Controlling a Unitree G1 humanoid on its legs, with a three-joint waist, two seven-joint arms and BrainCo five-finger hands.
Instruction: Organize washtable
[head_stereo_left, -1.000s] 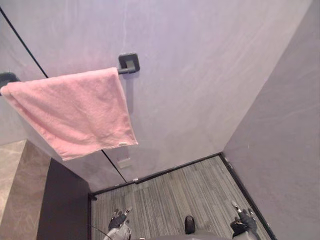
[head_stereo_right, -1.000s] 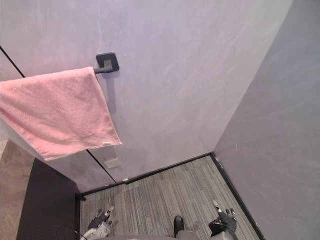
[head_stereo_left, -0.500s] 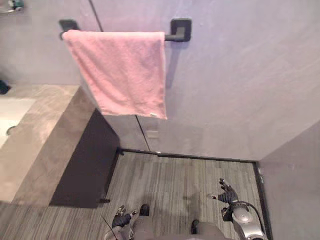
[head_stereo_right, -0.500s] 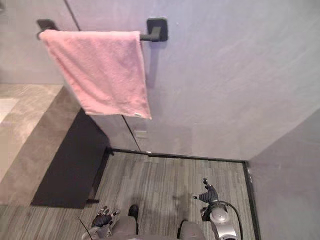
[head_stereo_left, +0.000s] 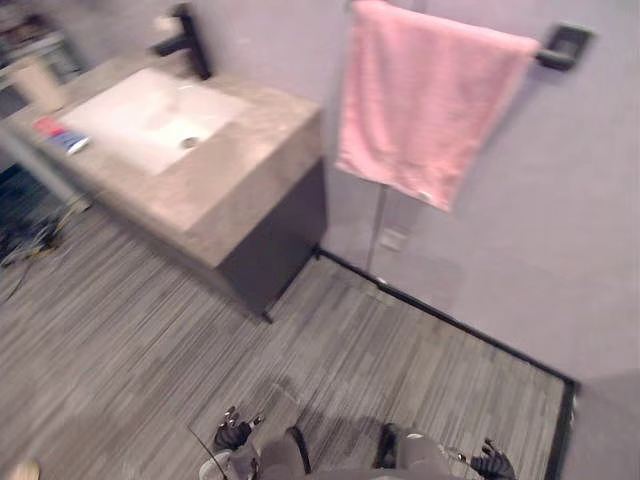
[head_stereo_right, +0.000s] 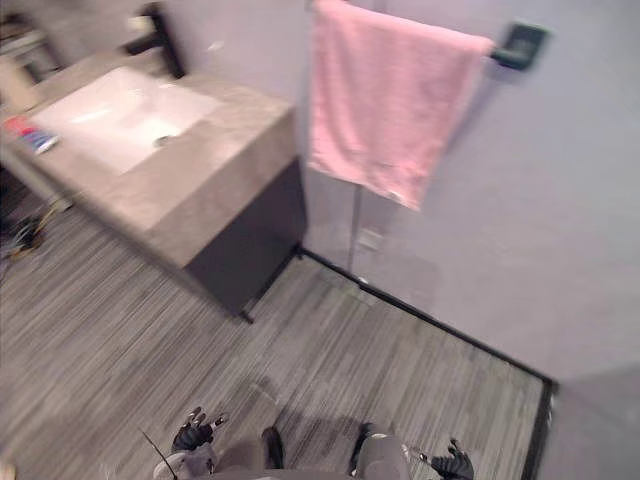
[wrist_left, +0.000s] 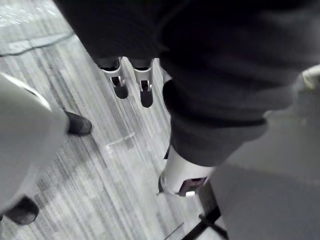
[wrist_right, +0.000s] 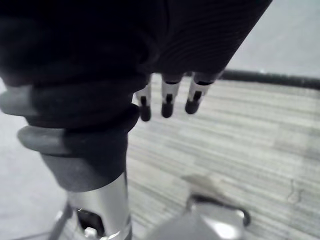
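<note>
Well back from the counter (head_stereo_left: 235, 170), with left robot hand (head_stereo_left: 232, 436) and right robot hand (head_stereo_left: 492, 463) low, slack-fingered and empty, probably for want of anything within reach.

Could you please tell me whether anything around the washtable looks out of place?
A red and blue item lies loose on the counter beside the basin, too blurred to identify. The pink towel hangs tidily over its rail; nothing looks spilled.

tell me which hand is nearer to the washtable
Left. The left hand hangs low on the side of the washtable, apart from it; the right hand hangs low on the opposite side, farther from it.
</note>
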